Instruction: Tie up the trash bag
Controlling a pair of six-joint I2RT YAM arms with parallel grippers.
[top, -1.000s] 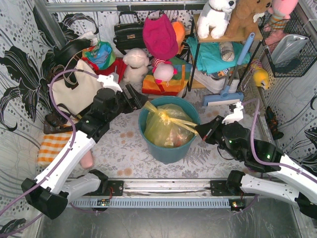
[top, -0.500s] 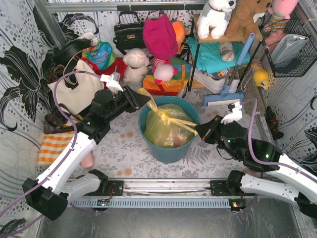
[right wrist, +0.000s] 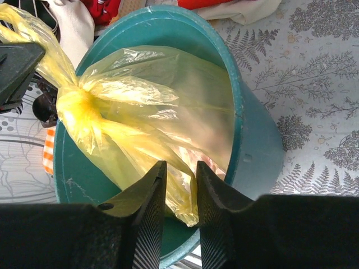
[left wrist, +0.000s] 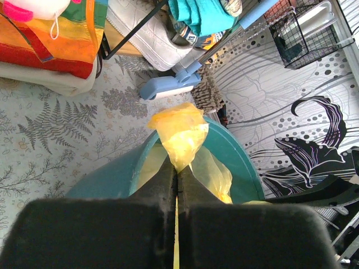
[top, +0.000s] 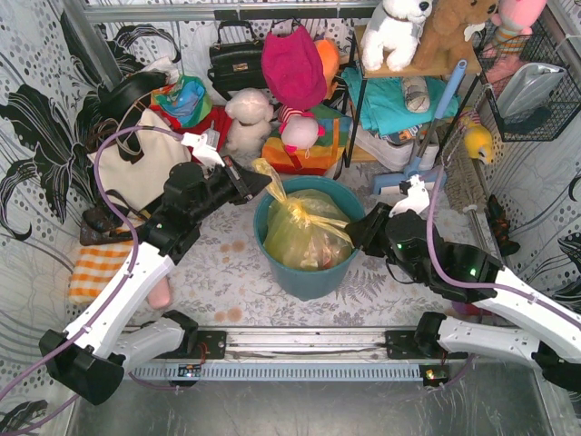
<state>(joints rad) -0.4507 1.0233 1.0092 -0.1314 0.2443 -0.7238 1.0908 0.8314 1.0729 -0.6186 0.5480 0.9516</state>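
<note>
Lower part of trash bag [top: 304,238] hidden inside bucket [top: 304,282]; contents only a pale blur thru plastic. Left wrist view: bucket's near side behind left gripper [left wrist: 176,168] (bag's pinched end disappears btw. its jaws). Right wrist view: bucket's near rim hidden behind right gripper [right wrist: 178,168].

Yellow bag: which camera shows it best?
The right wrist view: the yellow bag fills the picture, sitting in the teal bucket, its bunched neck plain to see. The top view shows it from above, but small. The left wrist view shows mostly a tail of it, pinched in the left gripper.
</note>
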